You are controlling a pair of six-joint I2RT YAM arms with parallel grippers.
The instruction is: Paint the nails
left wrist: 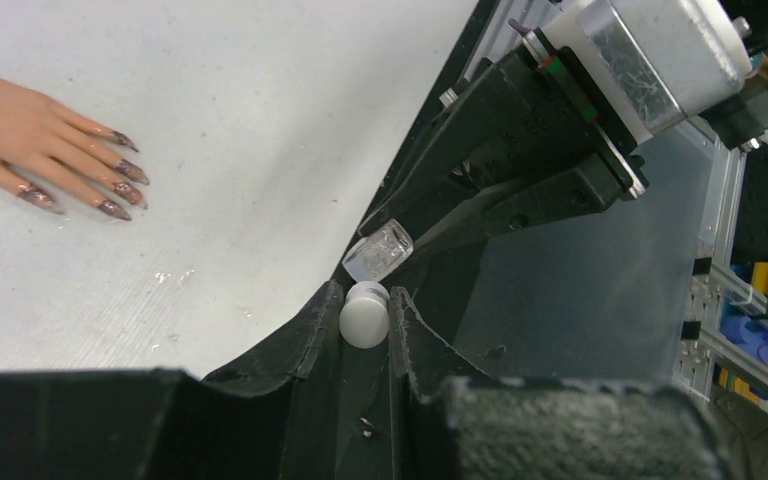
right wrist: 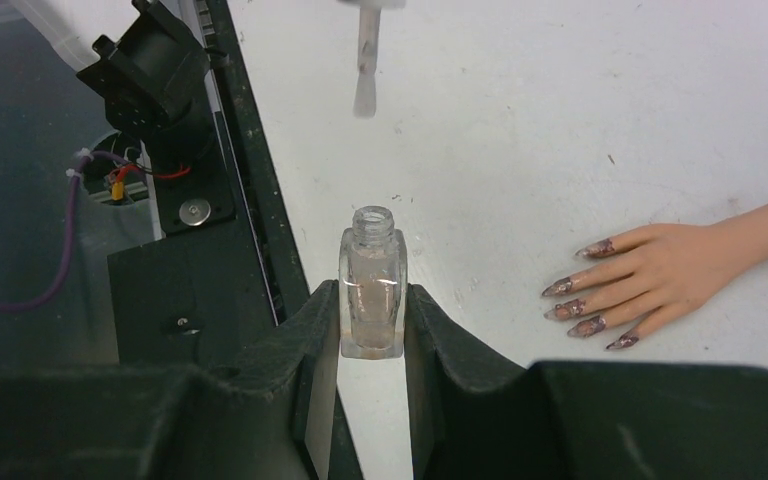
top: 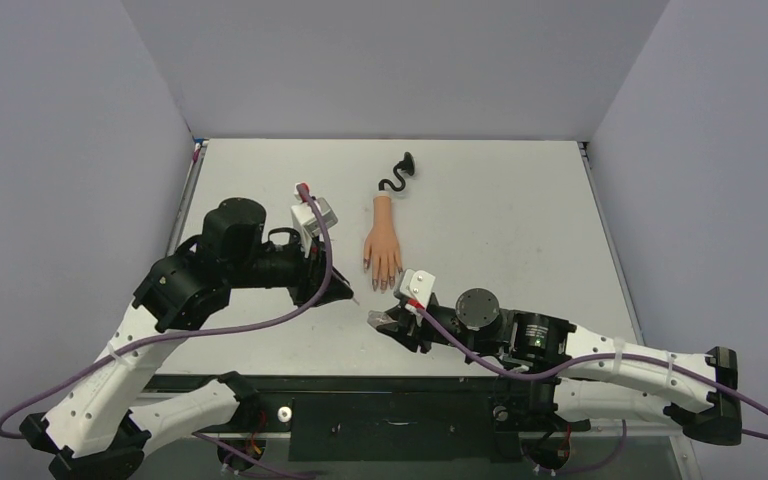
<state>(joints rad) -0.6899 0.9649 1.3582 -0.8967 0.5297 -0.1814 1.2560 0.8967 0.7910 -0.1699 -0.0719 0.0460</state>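
The peach mannequin hand [top: 383, 245] lies flat mid-table, its curly black stem [top: 400, 175] pointing away. Its dark purplish nails [top: 380, 285] point toward the arms; they also show in the left wrist view [left wrist: 120, 185] and the right wrist view [right wrist: 580, 305]. My left gripper [left wrist: 365, 300] is shut on the white cap [left wrist: 365, 318] of the polish brush. The brush [right wrist: 365, 60] hangs above and apart from the open bottle. My right gripper [right wrist: 371, 305] is shut on the clear polish bottle [right wrist: 371, 290], upright and uncapped, just near of the fingertips [top: 385, 320].
The table's black front edge [right wrist: 250, 200] runs close beside both grippers [top: 345, 290]. Grey walls enclose the table on three sides. Purple cables trail from both arms.
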